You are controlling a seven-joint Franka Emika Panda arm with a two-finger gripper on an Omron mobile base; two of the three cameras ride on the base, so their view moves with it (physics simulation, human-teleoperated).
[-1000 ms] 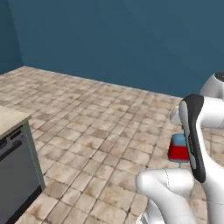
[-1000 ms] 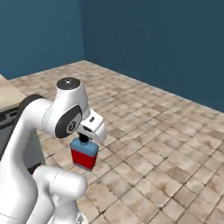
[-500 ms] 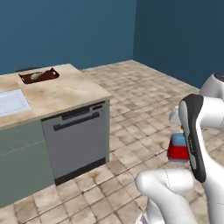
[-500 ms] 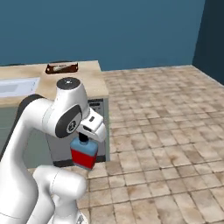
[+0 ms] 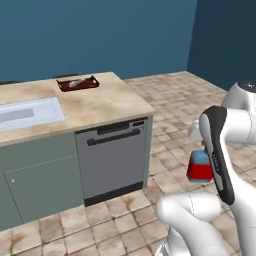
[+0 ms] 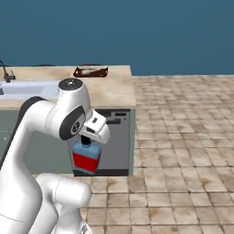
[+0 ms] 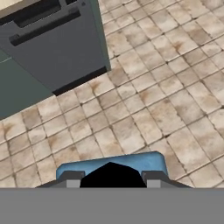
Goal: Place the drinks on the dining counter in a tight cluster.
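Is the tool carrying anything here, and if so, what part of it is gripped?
Yes: the tool holds the squat blue bottle with a red label, gripped from above at its black cap, hanging over the tiled floor.

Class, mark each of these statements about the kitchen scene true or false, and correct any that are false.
1. The gripper is shut on the blue bottle. True.
2. The blue bottle stands on the dining counter. False: it hangs in the gripper above the tiled floor, beside the counter.
3. A brown tray lies on the counter near its far edge. True.
4. The dishwasher door hangs open. False: it is closed, flush with the counter's base.
5. The blue bottle has a green label. False: its label is red.
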